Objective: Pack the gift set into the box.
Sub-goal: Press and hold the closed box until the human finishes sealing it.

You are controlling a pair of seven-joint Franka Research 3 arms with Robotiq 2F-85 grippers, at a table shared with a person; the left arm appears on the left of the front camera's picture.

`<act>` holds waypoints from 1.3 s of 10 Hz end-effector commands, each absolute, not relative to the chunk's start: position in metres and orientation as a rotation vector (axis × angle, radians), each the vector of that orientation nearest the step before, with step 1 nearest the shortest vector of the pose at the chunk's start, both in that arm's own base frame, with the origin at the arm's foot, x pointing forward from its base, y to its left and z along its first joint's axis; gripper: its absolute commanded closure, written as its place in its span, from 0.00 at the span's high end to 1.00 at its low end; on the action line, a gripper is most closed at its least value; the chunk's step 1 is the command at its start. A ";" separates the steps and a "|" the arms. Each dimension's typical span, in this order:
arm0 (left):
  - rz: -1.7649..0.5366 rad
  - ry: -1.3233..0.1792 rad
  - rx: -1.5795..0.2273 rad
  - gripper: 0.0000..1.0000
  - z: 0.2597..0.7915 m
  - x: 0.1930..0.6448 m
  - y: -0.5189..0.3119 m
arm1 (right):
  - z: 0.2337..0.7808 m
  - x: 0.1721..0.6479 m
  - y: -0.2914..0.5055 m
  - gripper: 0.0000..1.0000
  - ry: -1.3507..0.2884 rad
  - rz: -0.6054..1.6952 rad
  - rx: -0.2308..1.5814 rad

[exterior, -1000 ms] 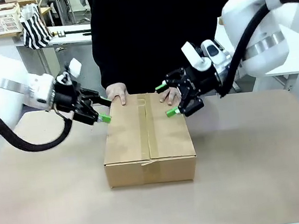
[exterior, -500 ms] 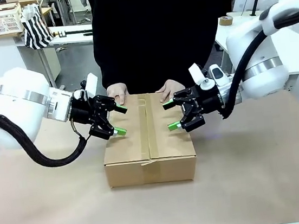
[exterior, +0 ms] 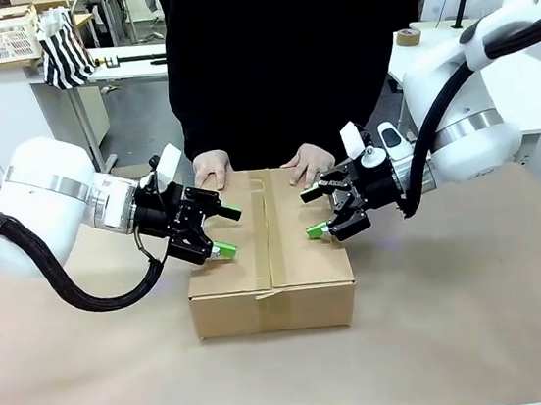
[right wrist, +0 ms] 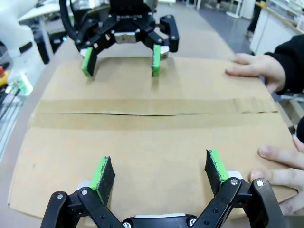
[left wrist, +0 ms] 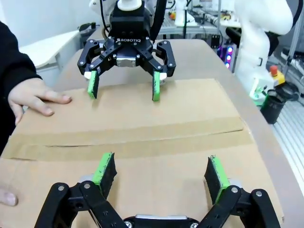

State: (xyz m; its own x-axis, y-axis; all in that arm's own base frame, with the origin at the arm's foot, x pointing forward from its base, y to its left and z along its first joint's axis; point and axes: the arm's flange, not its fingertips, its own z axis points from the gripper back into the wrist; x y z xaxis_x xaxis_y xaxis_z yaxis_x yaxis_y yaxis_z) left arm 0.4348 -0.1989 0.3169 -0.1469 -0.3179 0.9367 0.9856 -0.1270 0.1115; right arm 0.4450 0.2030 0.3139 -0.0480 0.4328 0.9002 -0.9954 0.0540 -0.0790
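Note:
The box [exterior: 268,262] sits mid-table with its top flaps folded shut along a taped middle seam [left wrist: 128,142]. The gift set is hidden. My left gripper [exterior: 225,231] hovers open over the box's left flap, nothing between its green pads. Over the right flap my right gripper [exterior: 309,212] is open too, facing the left one. In the left wrist view my left gripper [left wrist: 159,173] is low over the cardboard, the right gripper [left wrist: 124,88] opposite. The right wrist view has my right gripper [right wrist: 159,171] near and the left gripper [right wrist: 118,61] across the box [right wrist: 142,137].
A person in black stands at the far side, one hand [exterior: 212,168] and the other hand [exterior: 307,164] resting on the box's far edge. Brown paper covers the table [exterior: 462,317], with free room in front and to both sides.
My left gripper has moved inward over the box top, from its outer edge toward the seam, and both grippers have sunk a little. The person's hands stay on the far edge.

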 end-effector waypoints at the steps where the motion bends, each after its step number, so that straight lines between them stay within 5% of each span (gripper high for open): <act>1: -1.461 -0.977 -0.985 1.00 0.318 0.441 -0.192 | 0.299 0.452 0.215 1.00 -0.912 1.370 0.765; 8: -1.455 -0.888 -0.848 1.00 0.308 0.445 -0.187 | 0.300 0.455 0.228 1.00 -0.920 1.315 1.020; 13: -1.447 -0.930 -0.882 1.00 0.313 0.445 -0.188 | 0.294 0.459 0.225 1.00 -0.820 1.322 0.814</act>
